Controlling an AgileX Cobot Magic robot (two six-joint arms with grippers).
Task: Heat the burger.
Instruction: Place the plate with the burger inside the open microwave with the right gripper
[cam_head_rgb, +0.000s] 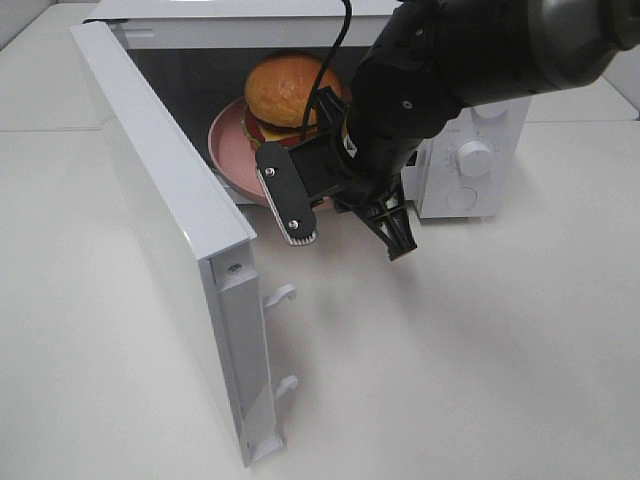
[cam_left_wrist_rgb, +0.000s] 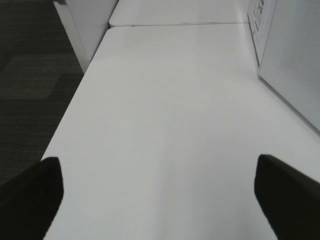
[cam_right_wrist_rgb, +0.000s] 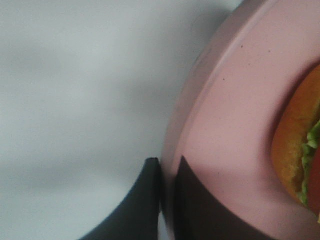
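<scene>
The burger (cam_head_rgb: 285, 88) has a domed golden-brown bun and sits on a round pink plate (cam_head_rgb: 228, 140) in the open mouth of the white microwave (cam_head_rgb: 470, 195). My right arm (cam_head_rgb: 430, 80) reaches down to the plate's front edge. In the right wrist view my right gripper (cam_right_wrist_rgb: 166, 167) has its two fingertips close together, one on each side of the plate's rim (cam_right_wrist_rgb: 200, 85), with the burger's edge (cam_right_wrist_rgb: 295, 145) beside them. My left gripper (cam_left_wrist_rgb: 155, 195) is wide open and empty over bare table. It does not show in the high view.
The microwave door (cam_head_rgb: 160, 190) is swung open to the left, with its latch hooks (cam_head_rgb: 283, 293) pointing outward. Two control knobs (cam_head_rgb: 475, 158) are on the microwave's right front. A white perforated panel (cam_left_wrist_rgb: 295, 65) stands beside the left gripper. The table edge (cam_left_wrist_rgb: 75, 100) borders dark floor.
</scene>
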